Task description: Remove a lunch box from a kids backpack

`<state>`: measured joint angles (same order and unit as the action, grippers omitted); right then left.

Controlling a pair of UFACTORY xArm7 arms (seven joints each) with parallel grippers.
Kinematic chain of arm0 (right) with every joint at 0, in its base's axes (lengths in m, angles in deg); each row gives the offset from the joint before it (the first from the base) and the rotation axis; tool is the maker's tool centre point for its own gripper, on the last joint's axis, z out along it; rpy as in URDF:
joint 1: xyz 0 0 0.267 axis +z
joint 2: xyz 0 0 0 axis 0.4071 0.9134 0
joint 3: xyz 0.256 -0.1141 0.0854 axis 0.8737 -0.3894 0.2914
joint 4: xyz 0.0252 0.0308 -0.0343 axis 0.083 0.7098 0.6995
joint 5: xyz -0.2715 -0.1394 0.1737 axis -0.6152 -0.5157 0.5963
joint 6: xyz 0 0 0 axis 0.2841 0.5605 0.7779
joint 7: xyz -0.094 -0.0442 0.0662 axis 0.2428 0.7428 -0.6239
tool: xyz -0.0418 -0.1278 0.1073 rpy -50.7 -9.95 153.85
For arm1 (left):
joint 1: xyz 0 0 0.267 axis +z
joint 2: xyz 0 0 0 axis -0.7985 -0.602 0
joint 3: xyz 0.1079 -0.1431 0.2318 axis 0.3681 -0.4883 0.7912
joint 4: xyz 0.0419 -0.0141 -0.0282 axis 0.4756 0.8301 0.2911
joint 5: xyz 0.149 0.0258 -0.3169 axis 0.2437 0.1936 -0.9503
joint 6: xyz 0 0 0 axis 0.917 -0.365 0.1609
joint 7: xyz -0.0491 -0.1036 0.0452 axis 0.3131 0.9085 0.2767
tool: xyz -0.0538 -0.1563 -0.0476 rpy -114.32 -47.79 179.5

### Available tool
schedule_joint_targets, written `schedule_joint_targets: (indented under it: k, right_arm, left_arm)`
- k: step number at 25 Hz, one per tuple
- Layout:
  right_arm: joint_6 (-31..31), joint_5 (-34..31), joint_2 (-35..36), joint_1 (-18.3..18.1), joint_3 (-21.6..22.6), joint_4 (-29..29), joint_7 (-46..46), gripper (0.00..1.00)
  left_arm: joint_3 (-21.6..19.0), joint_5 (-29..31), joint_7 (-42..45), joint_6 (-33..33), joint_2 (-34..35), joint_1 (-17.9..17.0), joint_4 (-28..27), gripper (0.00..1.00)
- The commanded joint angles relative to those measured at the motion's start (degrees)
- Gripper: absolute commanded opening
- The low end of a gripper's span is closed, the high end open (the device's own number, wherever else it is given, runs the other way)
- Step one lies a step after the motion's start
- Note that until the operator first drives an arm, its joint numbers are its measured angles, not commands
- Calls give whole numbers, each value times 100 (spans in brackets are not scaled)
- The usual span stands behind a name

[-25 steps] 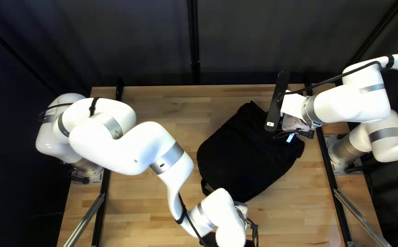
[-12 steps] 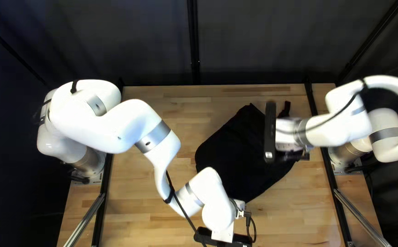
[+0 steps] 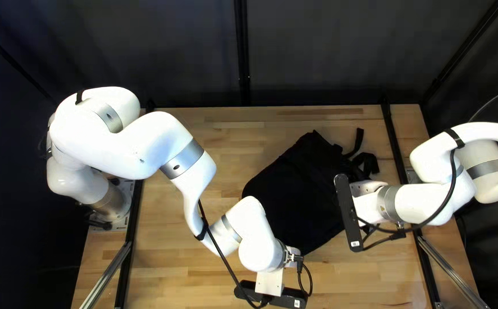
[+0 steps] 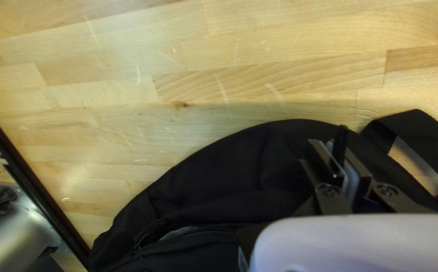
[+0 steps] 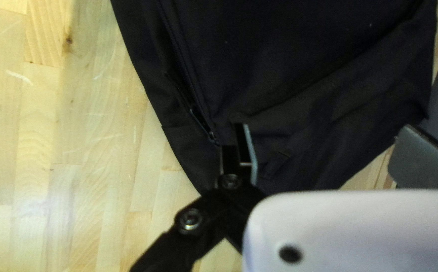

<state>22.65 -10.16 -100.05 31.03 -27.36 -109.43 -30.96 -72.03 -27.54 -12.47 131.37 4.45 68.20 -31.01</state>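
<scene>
The black backpack [image 3: 300,191] lies flat on the table. In the top left view my left gripper [image 3: 292,258] is at its near end, fingertips hidden, and my right gripper [image 3: 370,186] is over its right side. Seen from the left wrist, my left gripper [image 4: 340,163] is shut on a thin black tab [image 4: 339,143] at the backpack's rounded end. A partly open zipper [image 4: 181,232] shows pale material inside. From the right wrist, my right gripper [image 5: 332,153] stands wide open above the dark cloth [image 5: 304,100], a zipper end beside one finger. No lunch box is recognizable.
Loose black straps [image 3: 366,163] lie at the backpack's right end. A webbing loop [image 4: 412,133] arches beside my left gripper. Black rails [image 3: 127,252] run along both table sides, and a dark curtain [image 3: 317,51] hangs behind the far edge.
My right arm has swung toward the near edge, uncovering straps. The left arm has shifted leftward in the top left view. The backpack has barely moved.
</scene>
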Motion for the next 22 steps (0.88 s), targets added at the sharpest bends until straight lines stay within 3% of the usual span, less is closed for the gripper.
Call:
schedule_joint_targets:
  k: [1, 5, 10, 16, 22]
  right_arm:
    - [1, -1, 2, 0, 1, -2, 0, 100]
    - [-55, -76, 10, 14, 88, 53, -78, 100]
    - [-711, -502, 218, -26, 490, 186, -703, 100]
    - [-1387, -1565, 802, -219, 1112, 231, -1381, 100]
    - [-1550, -2626, 1499, -509, 1211, -233, -1332, 100]
  left_arm:
    - [44, 55, 52, 13, -75, -85, -88, 0]
    - [102, 139, 236, 26, -96, -213, -136, 0]
    - [140, 205, 310, 24, -112, -268, -162, 0]
    - [167, 259, 395, 16, -86, -298, -124, 0]
    - [177, 275, 406, 62, -73, -329, -153, 0]
